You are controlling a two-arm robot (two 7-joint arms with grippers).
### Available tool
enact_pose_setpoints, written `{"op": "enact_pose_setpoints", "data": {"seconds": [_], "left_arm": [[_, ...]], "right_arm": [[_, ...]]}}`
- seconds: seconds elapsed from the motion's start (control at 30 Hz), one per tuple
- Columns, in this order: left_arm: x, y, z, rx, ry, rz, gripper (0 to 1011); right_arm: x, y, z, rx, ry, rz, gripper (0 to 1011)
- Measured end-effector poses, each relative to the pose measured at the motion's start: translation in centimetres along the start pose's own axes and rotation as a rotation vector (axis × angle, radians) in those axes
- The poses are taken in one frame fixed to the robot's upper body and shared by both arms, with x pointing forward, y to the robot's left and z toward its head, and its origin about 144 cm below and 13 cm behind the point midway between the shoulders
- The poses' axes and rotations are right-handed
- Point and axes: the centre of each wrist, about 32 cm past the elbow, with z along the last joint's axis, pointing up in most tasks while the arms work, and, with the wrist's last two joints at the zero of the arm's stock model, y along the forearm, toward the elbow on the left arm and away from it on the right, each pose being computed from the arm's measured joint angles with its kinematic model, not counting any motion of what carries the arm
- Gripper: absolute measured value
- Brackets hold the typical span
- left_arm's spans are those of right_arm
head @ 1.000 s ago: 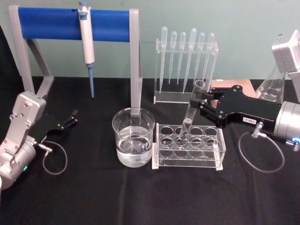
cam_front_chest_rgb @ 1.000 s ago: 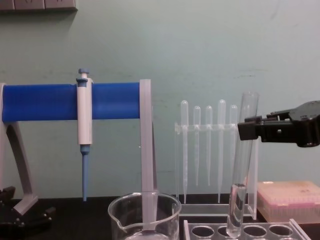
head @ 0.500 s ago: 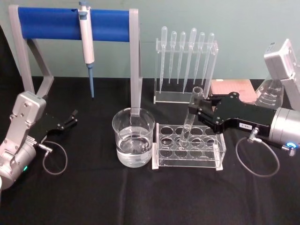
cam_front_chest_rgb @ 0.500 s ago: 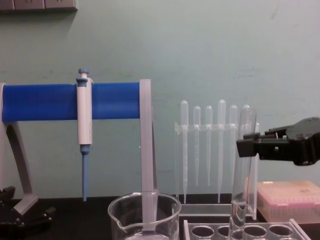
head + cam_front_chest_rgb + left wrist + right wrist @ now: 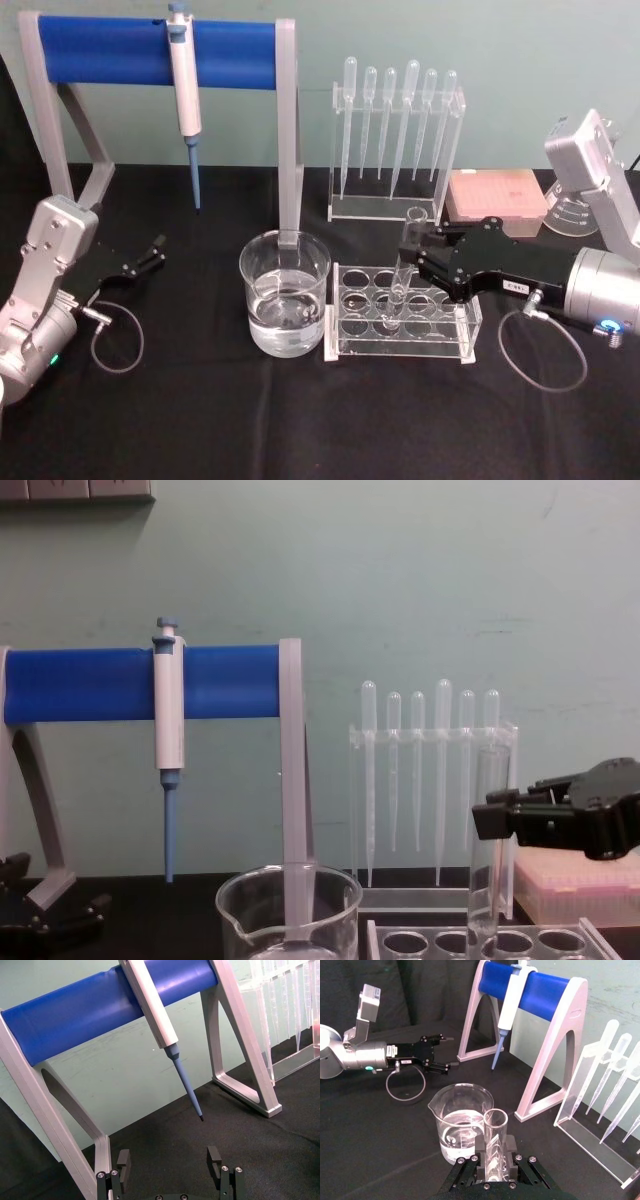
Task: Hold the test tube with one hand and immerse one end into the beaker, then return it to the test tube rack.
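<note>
Change since earlier: your right gripper (image 5: pixel 412 252) has come down with the test tube (image 5: pixel 404 268), which was tilted with its base just at the rack top and now stands nearly upright, sunk into a hole.

Head view: you see the right gripper reaching in from the right, pinching the test tube just below its rim. The tube sits in a hole of the clear tube rack (image 5: pixel 402 318). The beaker (image 5: pixel 285 305), part full of clear liquid, stands just left of the rack. Your left gripper (image 5: pixel 146 257) rests well to the left on the black table (image 5: pixel 300 420), fingers spread.

Left wrist view: you see its two fingers (image 5: pixel 214 1156) parted with nothing between them, facing the blue pipette stand (image 5: pixel 105 1005) and the hanging pipette (image 5: pixel 165 1035).

Right wrist view: the jaws press on either side of the test tube (image 5: pixel 494 1142), its open rim up. The beaker (image 5: pixel 461 1122) lies just beyond it, and the left gripper (image 5: pixel 440 1055) farther off.

Chest view: you see the right gripper (image 5: pixel 485 818) at the right edge clamping the upright test tube (image 5: pixel 487 840), whose lower end drops into the rack (image 5: pixel 500 942). The beaker (image 5: pixel 289 912) rim shows to its left, and the dropper rack (image 5: pixel 432 780) behind.
</note>
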Motion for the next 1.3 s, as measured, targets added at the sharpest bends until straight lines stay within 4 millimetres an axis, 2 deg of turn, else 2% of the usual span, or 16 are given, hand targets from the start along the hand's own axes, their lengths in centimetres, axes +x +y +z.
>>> {"op": "enact_pose_setpoints", "data": {"seconds": [0.83, 1.3], "left_arm": [[0.0, 0.0, 0.0, 0.0, 0.0, 0.0, 1000], [0.0, 0.0, 0.0, 0.0, 0.0, 0.0, 1000]], "right_arm": [[-0.5, 0.5, -1.3, -0.023, 0.008, 0.004, 239], [-0.5, 0.5, -1.3, -0.027, 0.008, 0.003, 241]]}}
